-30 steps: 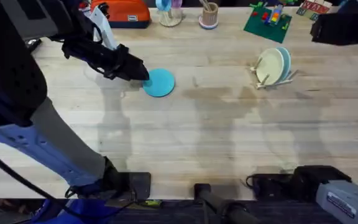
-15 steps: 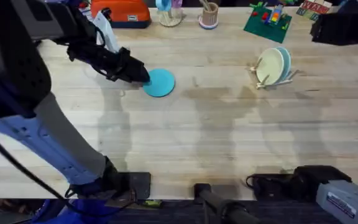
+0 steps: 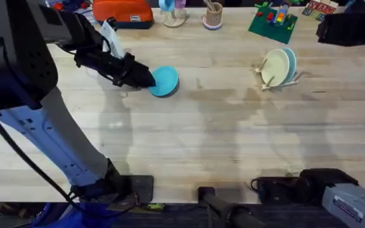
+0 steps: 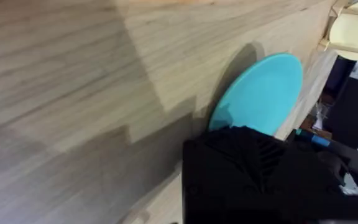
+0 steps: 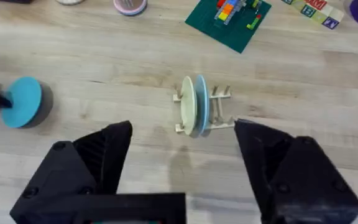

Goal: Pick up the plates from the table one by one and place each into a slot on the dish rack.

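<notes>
L gripper (image 3: 146, 78) clamped on turquoise plate (image 3: 165, 82), tilted off the table (image 3: 201, 145) at far left | R gripper (image 5: 182, 163) fingers spread wide (held high) | dish rack (image 3: 276, 79) w/ cream + light-blue plates, far right.

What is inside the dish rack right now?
The dish rack holds two upright plates: a cream plate with a light blue plate right behind it. The plates cover most of the blue one and the slots between them.

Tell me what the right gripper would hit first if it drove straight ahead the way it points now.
Probably the dish rack with its cream plate, centred ahead of the open right gripper; depth is unclear.
</notes>
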